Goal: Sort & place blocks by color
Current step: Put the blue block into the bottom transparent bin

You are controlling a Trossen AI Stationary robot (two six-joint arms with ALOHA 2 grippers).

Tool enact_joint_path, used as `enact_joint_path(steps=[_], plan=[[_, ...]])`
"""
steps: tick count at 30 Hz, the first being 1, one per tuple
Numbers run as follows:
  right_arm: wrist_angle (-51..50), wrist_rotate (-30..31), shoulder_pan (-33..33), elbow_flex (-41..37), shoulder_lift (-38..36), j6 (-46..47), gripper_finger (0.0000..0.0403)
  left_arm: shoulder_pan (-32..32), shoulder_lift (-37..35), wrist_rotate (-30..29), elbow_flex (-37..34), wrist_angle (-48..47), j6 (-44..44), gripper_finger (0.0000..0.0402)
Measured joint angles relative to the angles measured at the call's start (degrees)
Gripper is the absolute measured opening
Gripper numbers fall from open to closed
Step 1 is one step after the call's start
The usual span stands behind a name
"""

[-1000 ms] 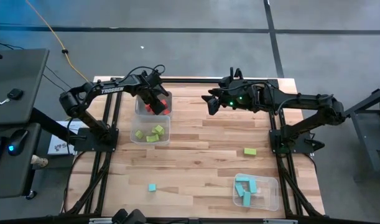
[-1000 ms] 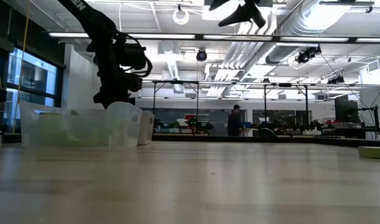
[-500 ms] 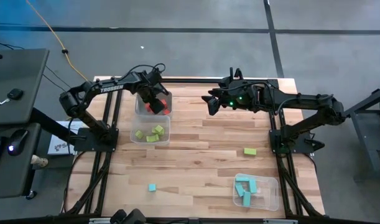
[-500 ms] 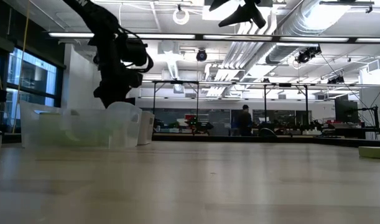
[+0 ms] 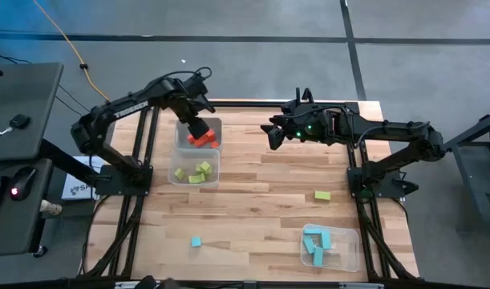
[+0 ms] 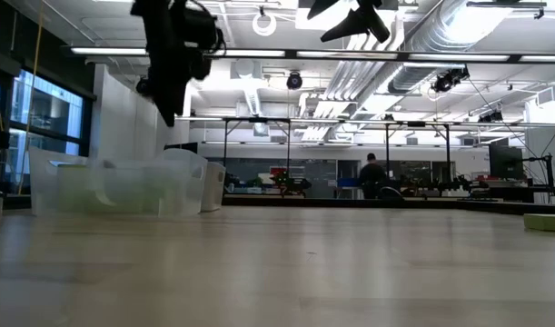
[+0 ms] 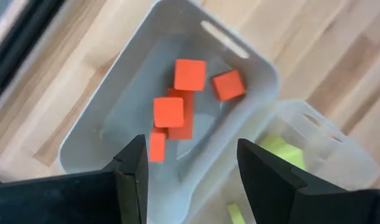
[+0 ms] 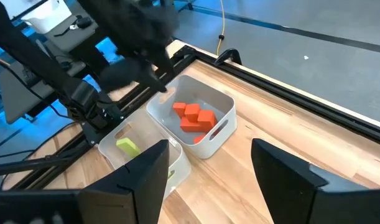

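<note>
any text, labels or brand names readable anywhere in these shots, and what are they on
White lettering runs along the left arm in the high view, too small to read.
A white sheet beside the table's left edge carries dark print, also unreadable.
The blocks and tubs show no lettering.

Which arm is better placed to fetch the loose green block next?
Probably the right. The green block lies on the right half of the table, nearer the right gripper. The left gripper, jaws open and empty, hangs above the red tub.
</note>
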Motion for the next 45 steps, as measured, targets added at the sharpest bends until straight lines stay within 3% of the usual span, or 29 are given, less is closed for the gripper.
enact_joint_path(steps=[8, 20, 37, 45], plan=[[-0.1, 0.0, 0.0, 0.0, 0.0, 0.0, 0.0218, -5.5, -10.0, 0.0, 0.7, -1.2, -5.6, 0.0165], [-0.1, 0.0, 0.0, 0.0, 0.0, 0.0, 0.0218, -21.9, -19.9, 0.4, 0.7, -1.2, -19.3, 0.0165], [-0.1, -2.8, 0.0, 0.0, 0.0, -0.4, 0.0218, -45.0, -21.3, -2.3, 0.7, -1.8, -38.3, 0.0168], [-0.1, -2.9, 0.0, 0.0, 0.0, -0.4, 0.0218, -53.6, -21.0, -4.7, 0.3, -1.7, -39.1, 0.0168]])
